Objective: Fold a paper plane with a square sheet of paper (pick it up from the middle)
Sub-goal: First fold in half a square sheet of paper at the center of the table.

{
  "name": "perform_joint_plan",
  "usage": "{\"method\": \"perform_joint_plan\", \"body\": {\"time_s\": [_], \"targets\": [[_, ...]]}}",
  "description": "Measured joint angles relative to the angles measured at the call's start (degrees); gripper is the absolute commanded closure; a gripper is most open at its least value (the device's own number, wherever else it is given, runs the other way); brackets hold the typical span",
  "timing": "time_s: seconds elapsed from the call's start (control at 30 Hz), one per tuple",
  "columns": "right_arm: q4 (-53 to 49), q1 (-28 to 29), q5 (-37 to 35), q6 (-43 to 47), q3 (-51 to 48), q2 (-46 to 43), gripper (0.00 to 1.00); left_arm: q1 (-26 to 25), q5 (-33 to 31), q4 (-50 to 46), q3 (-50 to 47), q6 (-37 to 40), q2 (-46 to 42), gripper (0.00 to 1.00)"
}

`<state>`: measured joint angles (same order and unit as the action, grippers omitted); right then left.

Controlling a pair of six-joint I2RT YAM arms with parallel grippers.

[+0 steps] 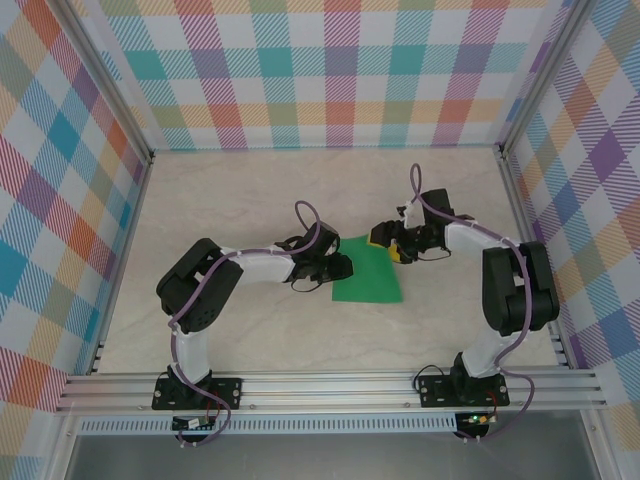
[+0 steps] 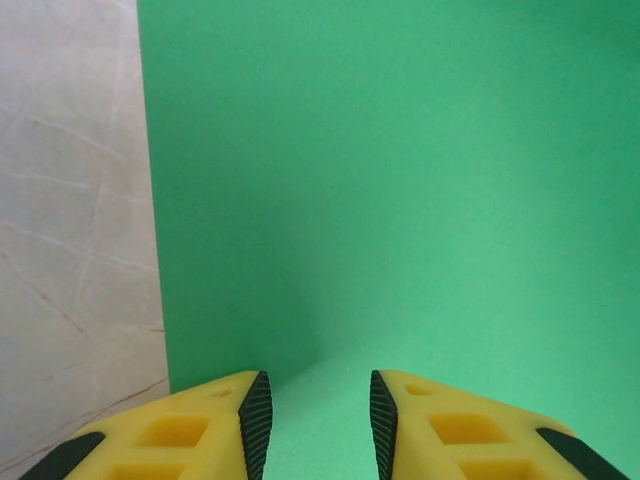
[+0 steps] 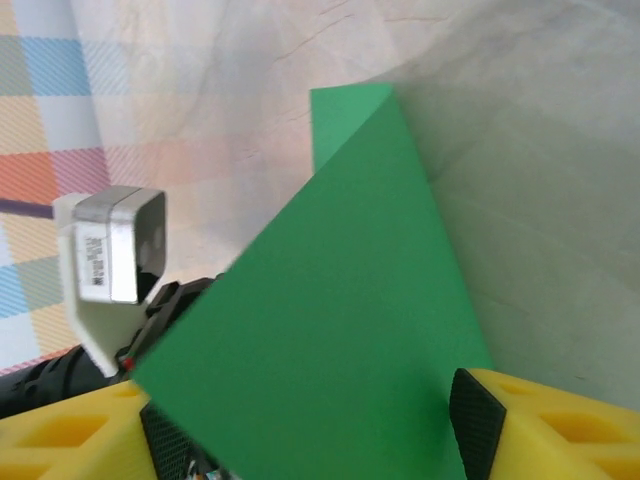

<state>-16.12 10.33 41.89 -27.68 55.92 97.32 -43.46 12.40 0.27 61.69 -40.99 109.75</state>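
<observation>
Square sheet of paper (image 1: 368,275) lies centrally on the worktop (image 1: 250,200), its middle at 3 o'clock from the left gripper (image 1: 345,267), jaws slightly apart over its 9 o'clock edge, and 7 o'clock from the right gripper (image 1: 392,246), jaws wide apart astride its raised 1 o'clock corner.

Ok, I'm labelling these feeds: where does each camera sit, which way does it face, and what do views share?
Top: above and behind, facing down at the table; left arm and right arm show.
Left wrist: on the left arm, facing down past the left gripper onto green paper.
Right wrist: on the right arm, facing past the right gripper across the raised paper toward the left arm.
Shared: the paper, all three.
</observation>
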Motion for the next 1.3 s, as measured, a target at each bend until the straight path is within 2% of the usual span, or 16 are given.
{"method": "perform_joint_plan", "body": {"time_s": [0.33,0.5,0.77,1.03,1.3], "targets": [[5.7,0.1,1.3,-7.4,-3.5,-0.3,0.24,-0.1,0.2,2.4,-1.8,-0.2,-0.9,0.62],[8.2,0.3,1.0,-11.7,-4.5,-0.3,0.27,-0.3,0.5,4.6,-5.0,-1.5,-3.0,0.59],[11.4,1.9,-1.6,-18.2,-4.6,-0.3,0.3,-1.0,0.6,6.4,-9.5,-2.8,-7.5,0.48],[12.7,4.5,-5.4,-23.4,-4.6,-0.3,0.31,-5.9,0.6,9.1,-10.2,-2.4,-10.5,0.24],[12.7,6.2,-7.7,-25.7,-4.6,-0.3,0.32,-9.9,-0.3,8.7,-7.0,-2.0,-10.7,0.21]]}}
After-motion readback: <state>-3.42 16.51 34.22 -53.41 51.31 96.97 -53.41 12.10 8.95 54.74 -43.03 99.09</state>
